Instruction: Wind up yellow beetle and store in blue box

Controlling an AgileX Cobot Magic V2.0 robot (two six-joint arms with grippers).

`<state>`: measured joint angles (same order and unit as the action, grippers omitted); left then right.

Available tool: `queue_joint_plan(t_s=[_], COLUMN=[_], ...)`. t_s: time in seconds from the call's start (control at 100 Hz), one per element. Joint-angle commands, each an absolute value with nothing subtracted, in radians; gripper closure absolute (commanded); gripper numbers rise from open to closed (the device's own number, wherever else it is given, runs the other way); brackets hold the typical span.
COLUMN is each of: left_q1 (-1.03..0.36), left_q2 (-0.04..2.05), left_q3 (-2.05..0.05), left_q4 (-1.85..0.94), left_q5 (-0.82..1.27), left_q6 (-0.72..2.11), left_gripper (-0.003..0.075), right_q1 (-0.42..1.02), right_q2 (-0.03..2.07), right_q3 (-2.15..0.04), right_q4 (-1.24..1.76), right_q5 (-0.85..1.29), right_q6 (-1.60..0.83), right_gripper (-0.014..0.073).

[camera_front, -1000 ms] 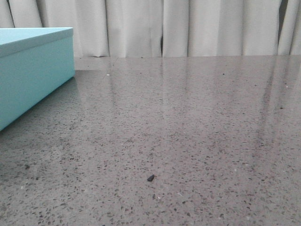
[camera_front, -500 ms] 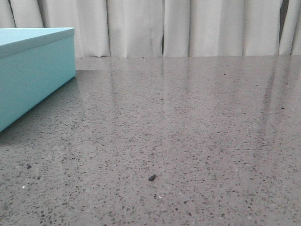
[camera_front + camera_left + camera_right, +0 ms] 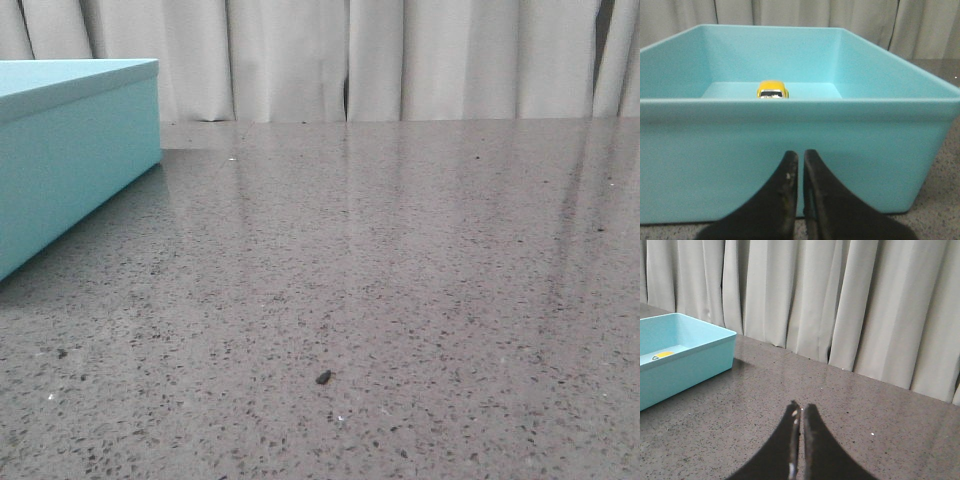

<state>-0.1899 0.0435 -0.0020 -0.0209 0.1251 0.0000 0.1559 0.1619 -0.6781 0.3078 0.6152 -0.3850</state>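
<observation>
Nothing much has shifted over the last second; the blue box [image 3: 70, 150] sits at the worktop's far left edge. Inside it rests the yellow beetle [image 3: 772, 90]. Left gripper [image 3: 800, 165] and right gripper [image 3: 799, 415] are both clenched, holding nothing. Storing looks done.

The blue box [image 3: 70, 150] stands at nine o'clock on the speckled table [image 3: 420, 290], pale curtains [image 3: 400, 60] at twelve.
</observation>
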Motion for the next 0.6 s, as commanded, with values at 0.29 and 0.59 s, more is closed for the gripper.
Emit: queue_joint_plan(t_s=[0.29, 0.59], left_q1=[-0.187, -0.187], left_q2=[0.028, -0.034], left_q3=[0.041, 0.041], left_q4=[-0.031, -0.031], left_q5=[0.253, 0.245], left_q6=[-0.011, -0.011], left_gripper=[0.0739, 0.0739], right_q1=[0.157, 0.157], right_q2=[0.177, 0.177], right_q3=[-0.700, -0.700], right_q4=[0.309, 0.309], right_q5=[0.542, 0.542], right_q6=[-0.395, -0.395], right_gripper=[0.0643, 0.0643])
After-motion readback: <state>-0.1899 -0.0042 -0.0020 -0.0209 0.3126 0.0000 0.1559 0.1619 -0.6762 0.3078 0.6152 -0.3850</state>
